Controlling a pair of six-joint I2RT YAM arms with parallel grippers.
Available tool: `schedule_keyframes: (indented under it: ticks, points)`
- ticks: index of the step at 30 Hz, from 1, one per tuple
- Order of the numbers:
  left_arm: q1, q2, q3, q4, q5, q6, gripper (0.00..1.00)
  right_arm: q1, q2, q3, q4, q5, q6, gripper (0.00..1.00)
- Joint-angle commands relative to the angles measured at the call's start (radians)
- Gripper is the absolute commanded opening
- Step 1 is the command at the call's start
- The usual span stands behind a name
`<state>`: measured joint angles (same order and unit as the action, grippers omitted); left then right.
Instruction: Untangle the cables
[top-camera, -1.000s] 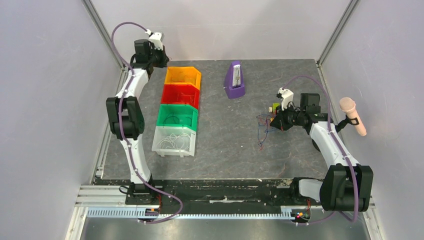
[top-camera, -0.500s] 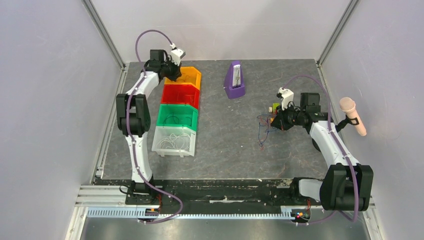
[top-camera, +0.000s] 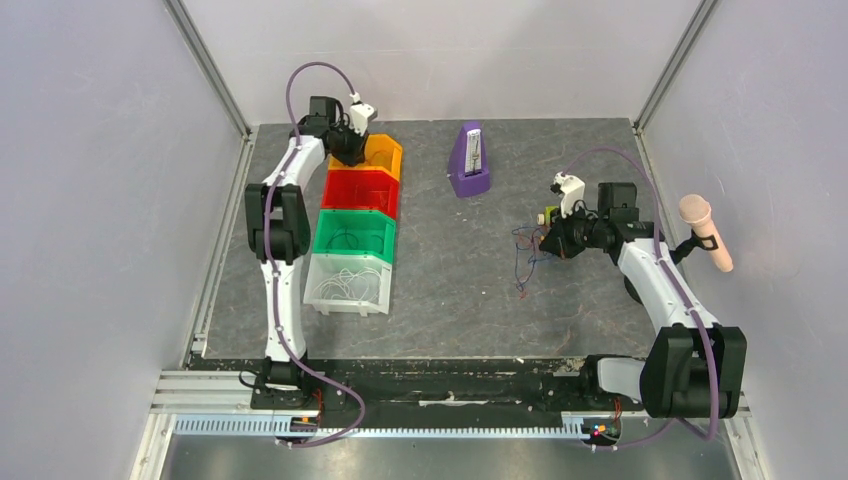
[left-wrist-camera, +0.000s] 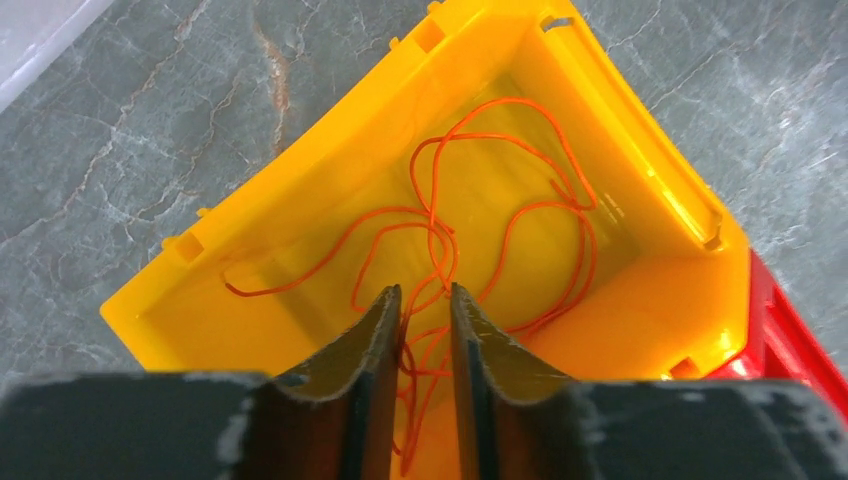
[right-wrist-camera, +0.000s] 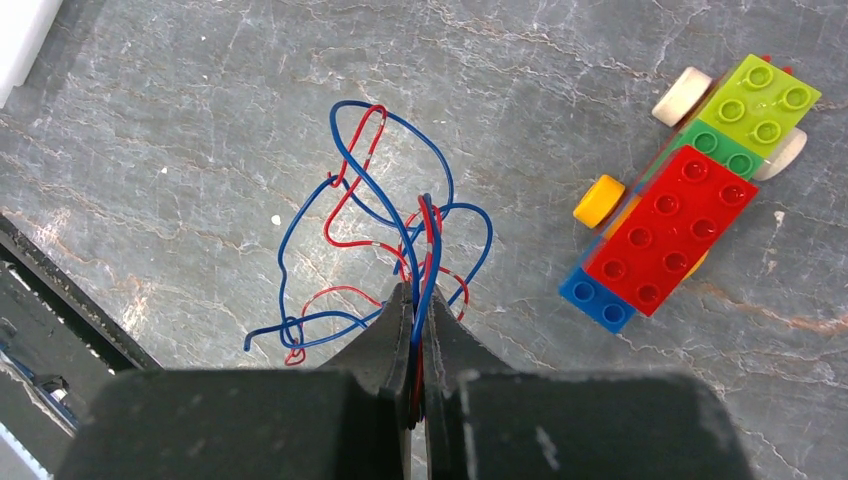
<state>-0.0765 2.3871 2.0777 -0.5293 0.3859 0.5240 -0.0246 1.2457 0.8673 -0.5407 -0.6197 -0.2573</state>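
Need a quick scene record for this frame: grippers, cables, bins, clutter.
left gripper: slightly open, over the orange plastic bin
orange bin contents: loose orange wires
right gripper: shut on tangled blue and red wires
other bins in the row: red bin, green bin, white bin
clutter: toy brick car, purple metronome

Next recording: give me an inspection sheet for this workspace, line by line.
Surface: grey marbled table.
Job's things: blue and red wires tangled, partly resting on the table; orange wires loose in the yellow bin; white wires in the white bin.
Clutter: purple metronome; brick toy car.
Grippers: left gripper slightly open above the yellow bin; right gripper shut on the blue and red wires.
Cables: purple arm hoses loop above both arms.
Surroundings: pale walls; microphone at right.
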Motion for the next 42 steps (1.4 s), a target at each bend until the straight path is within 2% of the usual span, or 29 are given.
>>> schedule_keyframes:
  ticks: [1, 5, 12, 13, 15, 18, 20, 23, 27, 31, 34, 42]
  points:
    - [-0.004, -0.111, 0.088, -0.049, 0.020, -0.055, 0.39, 0.014, 0.012, 0.036, 0.032, -0.016, 0.009, 0.00]
    - [-0.004, -0.192, 0.115, -0.047, 0.028, -0.078, 0.58, 0.020, 0.018, 0.035, 0.057, -0.035, 0.012, 0.00]
    - [0.000, -0.318, 0.117, -0.151, 0.070, -0.085, 0.74, 0.058, 0.027, 0.029, 0.121, -0.077, 0.034, 0.00]
    - [0.007, -0.344, 0.098, -0.172, 0.115, -0.086, 0.75, 0.066, 0.026, 0.030, 0.129, -0.088, 0.041, 0.00]
    - [0.032, -0.444, -0.019, -0.174, 0.299, -0.095, 0.76, 0.083, 0.020, 0.030, 0.162, -0.118, 0.065, 0.00]
    - [0.031, -0.616, -0.251, -0.129, 0.524, -0.107, 0.77, 0.109, 0.008, 0.034, 0.228, -0.169, 0.143, 0.00]
    - [0.014, -0.727, -0.427, -0.042, 0.622, -0.190, 0.77, 0.124, -0.007, 0.035, 0.284, -0.195, 0.213, 0.00]
    - [-0.042, -0.902, -0.684, 0.131, 0.678, -0.332, 0.75, 0.139, -0.033, 0.025, 0.385, -0.237, 0.314, 0.00]
    - [-0.130, -1.059, -0.989, 0.395, 0.662, -0.589, 0.71, 0.159, -0.064, 0.004, 0.498, -0.310, 0.421, 0.00]
    - [-0.172, -1.076, -1.093, 0.535, 0.677, -0.791, 0.63, 0.176, -0.090, -0.026, 0.663, -0.429, 0.543, 0.00]
    - [-0.203, -1.074, -1.130, 0.693, 0.661, -0.909, 0.59, 0.204, -0.111, -0.054, 0.802, -0.449, 0.664, 0.00]
    - [-0.329, -1.020, -1.110, 0.813, 0.588, -1.070, 0.65, 0.284, -0.135, -0.039, 0.822, -0.387, 0.684, 0.00]
